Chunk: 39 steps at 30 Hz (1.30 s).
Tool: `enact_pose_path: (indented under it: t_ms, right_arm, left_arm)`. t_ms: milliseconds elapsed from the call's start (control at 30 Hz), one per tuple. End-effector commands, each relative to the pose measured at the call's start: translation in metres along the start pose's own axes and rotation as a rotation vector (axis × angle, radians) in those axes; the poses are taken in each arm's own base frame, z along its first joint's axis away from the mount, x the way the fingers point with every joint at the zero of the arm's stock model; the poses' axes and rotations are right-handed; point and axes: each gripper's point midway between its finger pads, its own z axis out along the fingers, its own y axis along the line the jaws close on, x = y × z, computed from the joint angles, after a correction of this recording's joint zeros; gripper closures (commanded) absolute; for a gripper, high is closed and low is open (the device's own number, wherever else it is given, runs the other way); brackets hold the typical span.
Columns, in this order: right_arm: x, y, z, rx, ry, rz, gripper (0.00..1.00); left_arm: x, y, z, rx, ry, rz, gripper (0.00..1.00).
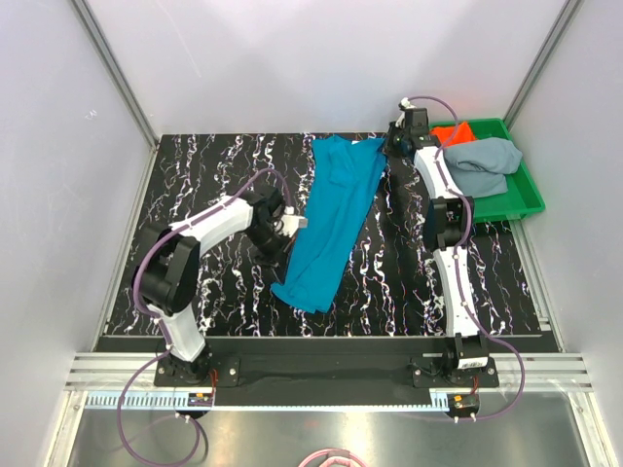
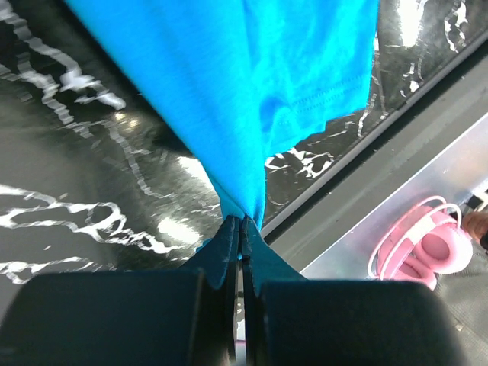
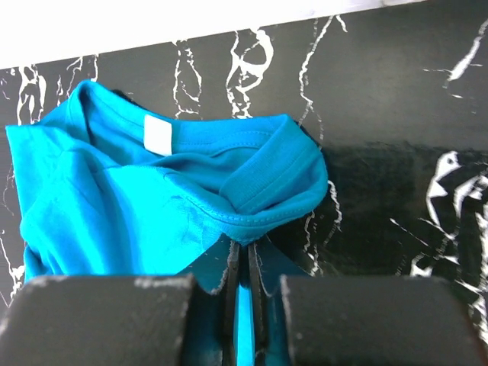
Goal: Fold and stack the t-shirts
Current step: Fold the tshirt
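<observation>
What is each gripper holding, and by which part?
Both hold the teal t-shirt: left gripper pinches its bottom hem corner; right gripper pinches the collar.

Three t-shirts [image 1: 336, 219], one green tray [image 1: 531, 195]

Robot lab cell.
White panels [image 1: 292, 58] on aluminium rails [image 1: 115, 73] box in my marbled tabletop [image 1: 389, 282]; my arms [image 1: 209, 222] bolt to its near edge.

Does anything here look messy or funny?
Yes. The teal-blue t-shirt lies bunched into a long slanted strip on the table, not spread flat. The right gripper pinches its collar and the left gripper pinches an edge. The grey-blue t-shirt and orange-red t-shirt sit crumpled in the green tray.
</observation>
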Motion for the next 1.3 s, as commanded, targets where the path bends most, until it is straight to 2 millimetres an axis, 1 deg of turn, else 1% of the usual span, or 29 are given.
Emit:
enact_pose_path:
  t_ms: [0,133,267,400,467,500,533,567,600,633,667,700,733,767,800,833,867,900,933,967,1000,1033,1067,1100,1133,1167,1200,1233,1267]
  right_arm:
    - [-0.039,0.020,-0.002,-0.032,-0.137,-0.019,0.91]
    - [-0.041,0.020,0.002,-0.036,-0.156,-0.015,0.91]
    - [-0.042,0.019,0.007,-0.043,-0.176,-0.007,0.92]
    - [-0.049,0.027,0.011,-0.062,-0.219,-0.016,0.92]
    - [-0.048,0.028,0.011,-0.060,-0.220,-0.013,0.81]
    - [-0.048,0.027,0.011,-0.056,-0.215,-0.018,0.70]
    - [-0.049,0.026,0.008,-0.047,-0.214,-0.023,0.46]
    - [-0.051,0.023,0.005,-0.035,-0.209,-0.030,0.34]
    - [-0.044,0.016,0.003,-0.008,-0.178,-0.034,0.24]
    - [-0.053,0.016,-0.008,0.004,-0.180,-0.036,0.15]
    - [-0.055,0.010,-0.014,0.025,-0.169,-0.039,0.01]
    - [-0.046,-0.009,-0.020,0.079,-0.122,-0.038,0.00]
    - [-0.064,-0.010,-0.040,0.098,-0.141,-0.048,0.00]
    - [-0.065,-0.016,-0.050,0.122,-0.125,-0.088,0.00]
    - [-0.049,-0.033,-0.052,0.158,-0.073,-0.106,0.00]
    - [-0.074,-0.018,-0.083,0.144,-0.109,-0.149,0.00]
    - [-0.077,-0.014,-0.097,0.124,-0.108,-0.231,0.00]
    - [-0.061,0.006,-0.124,0.042,-0.062,-0.261,0.00]
    - [-0.052,0.018,-0.138,-0.023,-0.044,-0.300,0.01]
    - [-0.039,0.031,-0.153,-0.095,-0.022,-0.348,0.07]
    - [0.011,0.041,-0.162,-0.203,0.091,-0.336,0.14]
    - [0.014,0.076,-0.196,-0.281,0.087,-0.395,0.16]
    - [0.044,0.086,-0.212,-0.344,0.172,-0.470,0.18]
    - [0.072,0.110,-0.239,-0.454,0.222,-0.514,0.22]
    - [0.091,0.120,-0.251,-0.504,0.259,-0.566,0.22]
    - [0.117,0.143,-0.262,-0.564,0.295,-0.640,0.23]
    - [0.141,0.143,-0.274,-0.576,0.314,-0.715,0.22]
    - [0.152,0.147,-0.279,-0.586,0.315,-0.749,0.23]
    - [0.168,0.158,-0.284,-0.614,0.322,-0.790,0.24]
  left_arm:
    - [-0.003,-0.021,0.000,0.058,0.006,0.055,1.00]
    - [0.002,-0.031,0.006,0.060,0.031,0.093,1.00]
    - [0.000,-0.035,0.008,0.052,0.034,0.121,1.00]
    - [-0.002,-0.040,0.013,0.055,0.049,0.140,1.00]
    - [-0.003,-0.043,0.015,0.052,0.054,0.151,1.00]
    - [-0.004,-0.043,0.015,0.052,0.052,0.156,1.00]
    - [-0.005,-0.044,0.014,0.050,0.048,0.159,1.00]
    - [-0.005,-0.043,0.014,0.049,0.048,0.160,1.00]
    - [-0.005,-0.043,0.014,0.046,0.046,0.165,1.00]
    - [-0.006,-0.043,0.014,0.043,0.042,0.168,1.00]
    - [-0.009,-0.043,0.013,0.038,0.035,0.172,1.00]
    - [-0.011,-0.042,0.013,0.033,0.030,0.174,1.00]
    - [-0.014,-0.042,0.011,0.034,0.021,0.175,1.00]
    - [-0.021,-0.043,0.008,0.038,0.004,0.180,1.00]
    - [-0.025,-0.043,0.006,0.042,-0.008,0.178,1.00]
    - [-0.030,-0.040,0.004,0.046,-0.021,0.166,1.00]
    - [-0.040,-0.040,0.002,0.059,-0.035,0.160,1.00]
    - [-0.045,-0.039,0.001,0.062,-0.040,0.154,1.00]
    - [-0.051,-0.035,-0.002,0.073,-0.049,0.138,1.00]
    - [-0.058,-0.035,0.000,0.092,-0.042,0.127,1.00]
    - [-0.062,-0.034,0.001,0.103,-0.037,0.118,1.00]
    - [-0.068,-0.033,-0.004,0.113,-0.040,0.129,1.00]
    - [-0.069,-0.031,0.003,0.134,-0.010,0.116,1.00]
    - [-0.070,-0.030,0.004,0.142,0.000,0.112,1.00]
    - [-0.073,-0.029,0.005,0.151,0.001,0.108,1.00]
    - [-0.072,-0.030,0.009,0.179,0.016,0.086,1.00]
    - [-0.073,-0.029,0.009,0.189,0.015,0.071,1.00]
    - [-0.073,-0.029,0.009,0.197,0.013,0.062,1.00]
    - [-0.071,-0.031,0.007,0.203,0.014,0.051,1.00]
